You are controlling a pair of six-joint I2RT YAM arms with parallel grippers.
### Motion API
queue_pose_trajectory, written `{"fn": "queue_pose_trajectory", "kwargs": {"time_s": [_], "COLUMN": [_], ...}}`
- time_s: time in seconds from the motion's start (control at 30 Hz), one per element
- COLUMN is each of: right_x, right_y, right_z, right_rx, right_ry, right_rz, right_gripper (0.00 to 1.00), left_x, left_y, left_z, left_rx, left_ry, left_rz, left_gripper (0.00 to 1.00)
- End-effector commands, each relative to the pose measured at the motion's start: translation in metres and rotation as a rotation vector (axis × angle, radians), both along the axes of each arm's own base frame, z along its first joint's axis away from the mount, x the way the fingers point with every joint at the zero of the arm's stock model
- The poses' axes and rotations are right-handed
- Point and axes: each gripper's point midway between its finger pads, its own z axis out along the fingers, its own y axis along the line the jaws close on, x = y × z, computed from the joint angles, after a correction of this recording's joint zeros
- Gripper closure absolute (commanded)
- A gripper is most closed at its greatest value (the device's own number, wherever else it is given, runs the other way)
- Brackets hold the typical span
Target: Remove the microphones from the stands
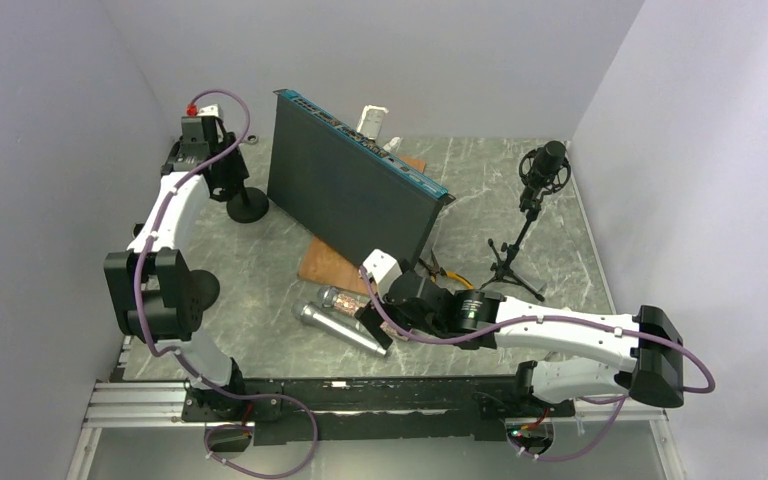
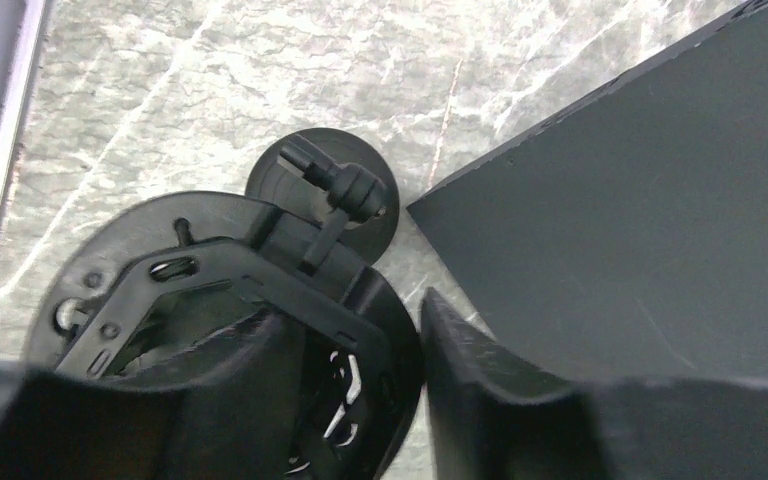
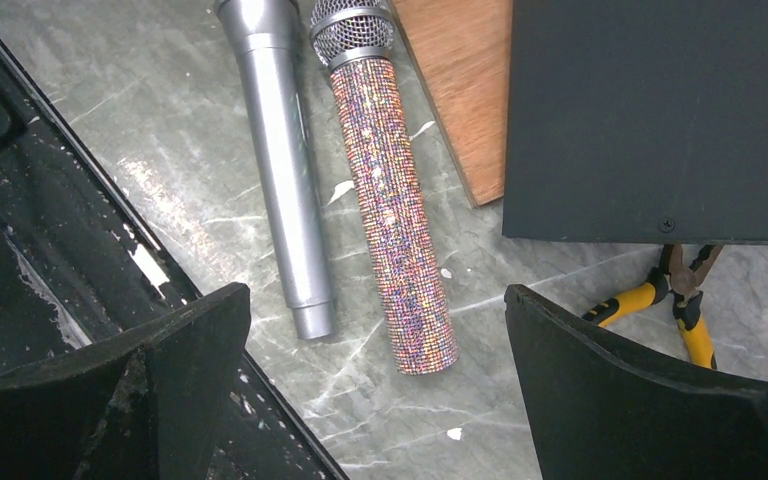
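Observation:
A black microphone (image 1: 545,168) sits in a shock mount on a small tripod stand (image 1: 512,262) at the back right, away from both grippers. A silver microphone (image 3: 280,170) and a glittery one (image 3: 390,210) lie side by side on the table; they also show in the top view (image 1: 345,322). My right gripper (image 3: 375,300) hangs open just above their tail ends. My left gripper (image 2: 355,310) at the far left is opening at the black round mount (image 2: 210,290) atop a round-based stand (image 2: 322,190).
A large dark flat panel (image 1: 355,190) stands tilted across the middle, resting on a wooden board (image 1: 332,265). Yellow-handled pliers (image 3: 660,295) lie by the panel's corner. A black rail (image 3: 80,250) runs along the near edge. Walls close in on both sides.

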Motion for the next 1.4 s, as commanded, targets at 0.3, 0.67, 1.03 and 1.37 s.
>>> {"fn": "queue_pose_trajectory", "kwargs": {"time_s": [0.3, 0.67, 1.03, 1.37], "right_x": [0.045, 0.083, 0.103, 0.101], "right_y": [-0.016, -0.090, -0.163, -0.242], "right_z": [0.039, 0.115, 0.208, 0.226], "right_rx": [0.017, 0.107, 0.162, 0.204], "right_ry": [-0.075, -0.180, -0.365, -0.406], "right_rz": [-0.259, -0.577, -0.828, -1.124], "right_gripper": [0.00, 0.00, 0.00, 0.01], "left_x": [-0.035, -0.081, -0.130, -0.164], "left_y": [-0.027, -0.074, -0.118, -0.164], "left_z": [0.096, 0.144, 0.181, 0.188], "left_rx": [-0.012, 0.038, 0.130, 0.240], "left_ry": [-0.088, -0.323, -0.539, -0.639], "left_rz": [-0.155, -0.310, -0.455, -0.594], "left_gripper": [0.14, 0.07, 0.06, 0.05]}}
